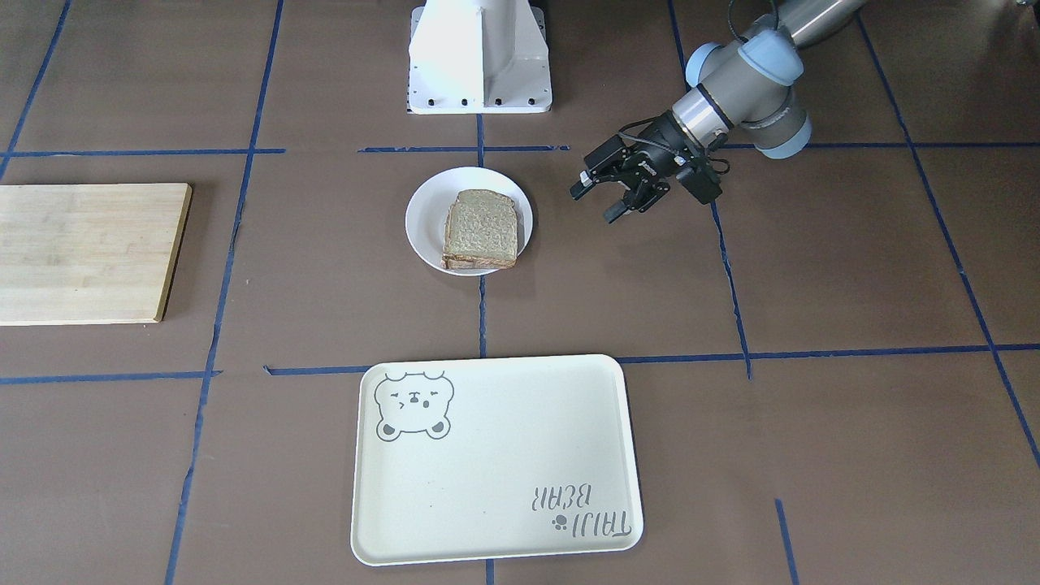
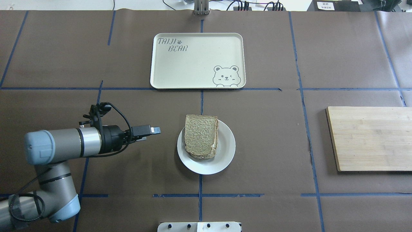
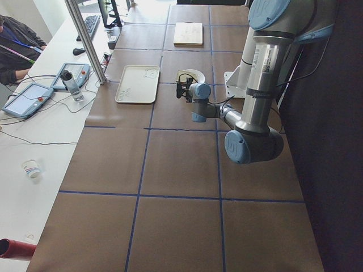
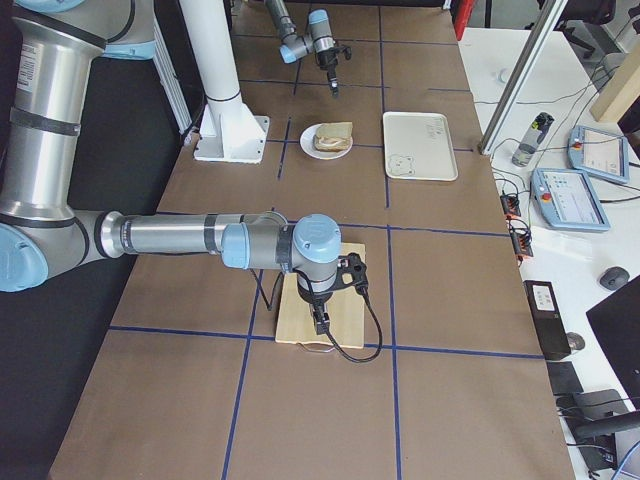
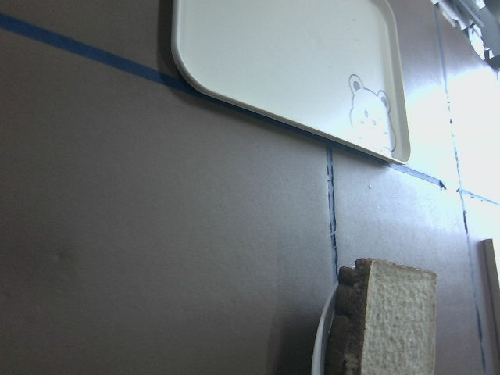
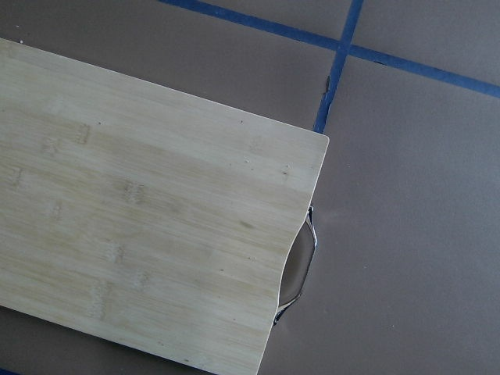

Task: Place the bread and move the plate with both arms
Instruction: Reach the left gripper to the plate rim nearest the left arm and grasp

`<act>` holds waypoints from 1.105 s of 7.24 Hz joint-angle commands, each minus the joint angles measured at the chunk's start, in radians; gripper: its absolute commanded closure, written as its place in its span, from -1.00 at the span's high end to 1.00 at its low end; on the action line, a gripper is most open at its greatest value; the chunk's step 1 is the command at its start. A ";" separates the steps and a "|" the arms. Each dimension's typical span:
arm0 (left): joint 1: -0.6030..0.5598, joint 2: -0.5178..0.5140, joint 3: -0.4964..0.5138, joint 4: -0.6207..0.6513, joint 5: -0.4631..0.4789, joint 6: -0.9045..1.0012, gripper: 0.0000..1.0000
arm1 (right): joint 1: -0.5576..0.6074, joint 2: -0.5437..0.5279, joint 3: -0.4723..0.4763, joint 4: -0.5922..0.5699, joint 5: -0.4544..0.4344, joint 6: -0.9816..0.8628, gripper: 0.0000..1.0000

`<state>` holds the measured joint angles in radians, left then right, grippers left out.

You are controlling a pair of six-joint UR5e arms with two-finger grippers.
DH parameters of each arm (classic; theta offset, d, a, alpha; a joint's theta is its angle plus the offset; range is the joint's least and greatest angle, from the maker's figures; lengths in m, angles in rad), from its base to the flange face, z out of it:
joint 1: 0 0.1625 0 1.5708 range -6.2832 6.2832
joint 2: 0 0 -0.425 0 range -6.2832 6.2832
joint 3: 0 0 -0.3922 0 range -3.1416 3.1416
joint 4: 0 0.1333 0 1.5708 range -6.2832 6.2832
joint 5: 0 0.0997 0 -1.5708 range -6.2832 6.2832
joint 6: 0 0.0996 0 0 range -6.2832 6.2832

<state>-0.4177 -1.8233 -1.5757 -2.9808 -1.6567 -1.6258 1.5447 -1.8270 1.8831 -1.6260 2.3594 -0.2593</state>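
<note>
On a blue tape line near the middle of the brown surface [image 2: 273,135], the plate [image 2: 225,154] sits small, round and plain white, and the bread [image 2: 201,135] lies on it. The bread is a pale-brown wholemeal slice with a speckled face, a darker crust and a rounded end. It covers most of the plate and overhangs the rim on the side toward the cream tray [image 2: 193,64]. A second layer shows beneath its edges, though what that layer is cannot be told. The tray lies well apart from the plate, on the side away from the robot, with a bear drawing in one corner. The left arm [image 2: 64,141] reaches in low with its forearm roughly level, and its wrist points the left gripper [image 1: 595,205] at the plate from the side. That gripper hangs near the plate without touching it or the bread, its two black fingers spread apart with nothing between them. The right arm [image 4: 170,238] stretches out over a wooden cutting board [image 2: 370,138] well apart from the plate. The right gripper [image 4: 318,322] points straight down above the board's end, and whether its fingers are spread or closed cannot be told.
</note>
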 commanded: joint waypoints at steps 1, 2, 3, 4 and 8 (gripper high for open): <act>0.075 -0.091 0.104 -0.079 0.093 -0.034 0.86 | 0.000 0.000 -0.001 0.001 0.000 0.000 1.00; 0.088 -0.093 0.105 -0.081 0.094 -0.035 0.56 | 0.000 0.000 -0.001 0.002 0.000 0.000 1.00; 0.105 -0.094 0.105 -0.081 0.094 -0.035 0.40 | 0.000 0.000 0.001 0.002 0.000 0.000 1.00; 0.106 -0.096 0.105 -0.093 0.094 -0.035 0.38 | 0.000 -0.002 0.001 0.002 0.001 0.000 1.00; 0.111 -0.123 0.154 -0.095 0.094 -0.035 0.38 | 0.000 -0.002 -0.001 0.003 0.000 0.000 1.00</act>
<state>-0.3075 -1.9437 -1.4315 -3.0751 -1.5631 -1.6613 1.5447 -1.8285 1.8829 -1.6225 2.3593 -0.2599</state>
